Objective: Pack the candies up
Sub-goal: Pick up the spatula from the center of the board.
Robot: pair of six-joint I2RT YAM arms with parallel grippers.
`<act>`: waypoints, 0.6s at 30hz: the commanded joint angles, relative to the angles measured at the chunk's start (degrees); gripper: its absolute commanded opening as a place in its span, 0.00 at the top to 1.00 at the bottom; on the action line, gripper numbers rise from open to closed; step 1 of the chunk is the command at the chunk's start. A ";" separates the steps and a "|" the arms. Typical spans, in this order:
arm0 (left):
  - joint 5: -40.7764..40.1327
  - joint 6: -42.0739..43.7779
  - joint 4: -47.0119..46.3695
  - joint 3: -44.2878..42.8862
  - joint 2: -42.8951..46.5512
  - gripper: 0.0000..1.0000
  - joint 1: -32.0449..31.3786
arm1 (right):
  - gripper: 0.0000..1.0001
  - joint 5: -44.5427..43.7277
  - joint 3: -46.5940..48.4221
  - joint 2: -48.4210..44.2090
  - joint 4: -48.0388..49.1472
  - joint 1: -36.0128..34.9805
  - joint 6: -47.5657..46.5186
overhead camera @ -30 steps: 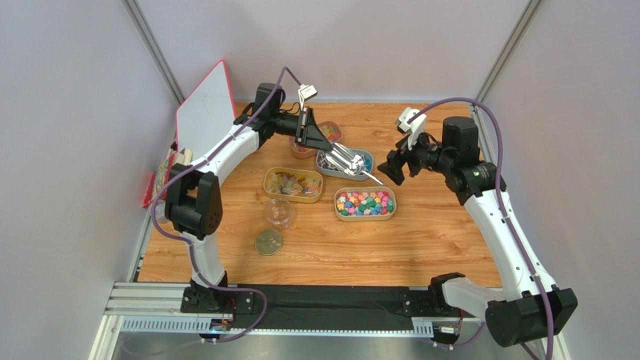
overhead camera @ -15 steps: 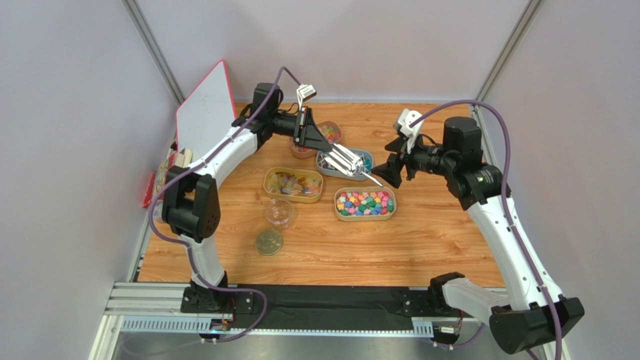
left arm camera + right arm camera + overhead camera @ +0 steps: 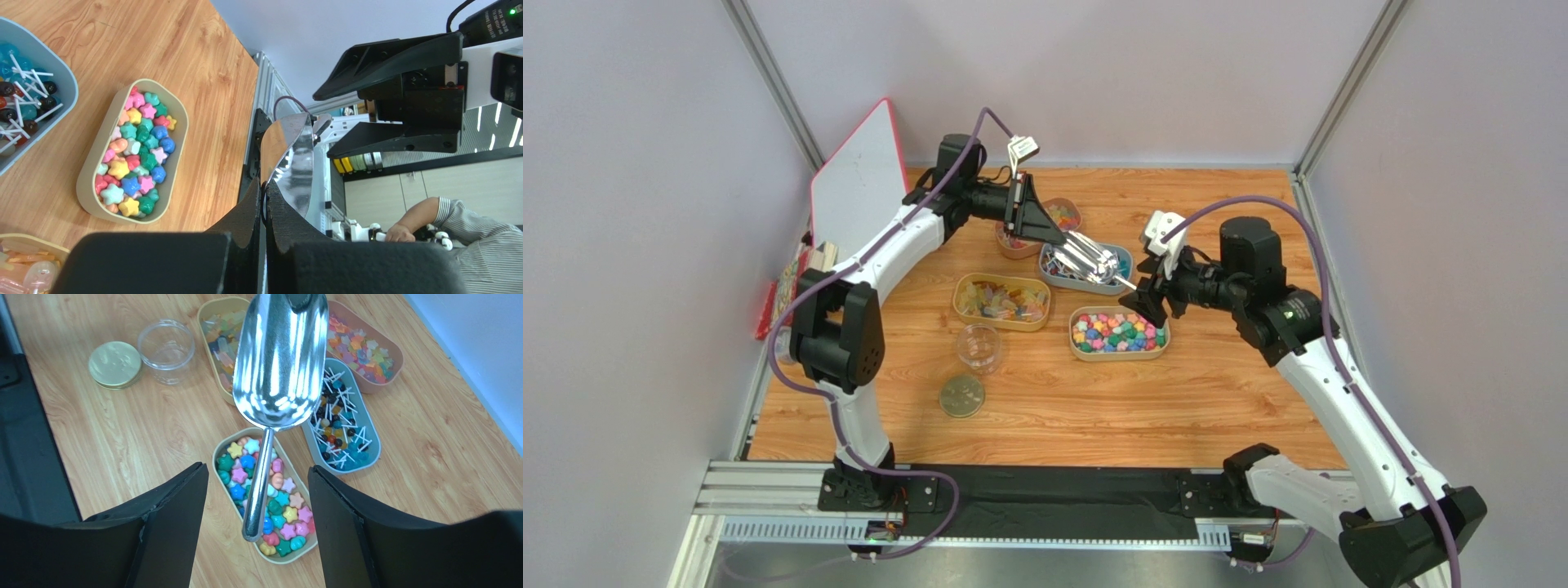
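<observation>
Any print on the gold lid (image 3: 115,364) at the upper left of the right wrist view is too small for me to read. Since a second ago my right gripper (image 3: 256,474) has swung in from the right side toward the middle of the overhead view, its jaws narrowing, while the left arm has barely moved. The left gripper (image 3: 265,202) is clamped on a mirror-polished metal scoop (image 3: 279,361). The right one stands apart, a black finger either side of the scoop's thin handle, not touching it. Below the handle, star-shaped candies (image 3: 290,522) in pink, green, yellow and blue fill an oval tan tray (image 3: 83,184). Beside it, a grey-blue tray (image 3: 69,76) holds white-sticked sweets (image 3: 344,425). A clear round jar (image 3: 166,349) sits by the lid on the wood-grain table (image 3: 123,447).
</observation>
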State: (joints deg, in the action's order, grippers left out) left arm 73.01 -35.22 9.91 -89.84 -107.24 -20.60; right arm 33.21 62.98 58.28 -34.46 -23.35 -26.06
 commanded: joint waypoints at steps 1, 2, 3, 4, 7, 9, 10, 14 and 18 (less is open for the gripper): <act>0.55 0.95 -0.42 -2.44 0.28 1.00 0.12 | 0.37 -6.23 -0.84 0.43 5.54 -1.08 -1.10; 0.46 1.03 -0.25 -2.44 0.37 1.00 0.12 | 0.37 -6.23 -0.84 0.60 5.80 -1.08 -0.92; 0.46 1.03 -0.24 -2.36 0.37 1.00 0.12 | 0.38 -6.23 -0.84 0.69 6.07 -1.08 -0.83; 0.55 1.12 -0.33 -2.35 0.37 1.00 0.12 | 0.39 -6.06 -0.84 0.78 6.33 -1.08 -0.57; 0.38 1.30 -0.07 -2.36 0.28 1.00 0.12 | 0.42 -5.62 -0.67 1.13 6.86 -1.08 -0.04; 0.38 1.38 -0.07 -2.36 0.19 1.00 0.12 | 0.46 -5.53 -0.58 1.83 6.69 -0.99 0.05; 0.38 1.38 -0.16 -2.44 0.19 1.00 0.12 | 0.50 -5.27 -0.14 2.01 6.25 -1.08 0.05; 0.29 2.44 0.81 -2.27 0.28 1.00 0.12 | 0.53 -4.65 0.21 3.24 4.84 -1.08 -0.21; 0.20 2.61 0.90 -2.27 0.10 1.00 0.12 | 0.58 -4.03 0.39 4.12 3.70 -1.08 -0.39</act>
State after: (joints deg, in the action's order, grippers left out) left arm 72.12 -33.89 10.87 -89.86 -107.24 -20.60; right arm 28.56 62.06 61.95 -30.94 -24.21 -26.37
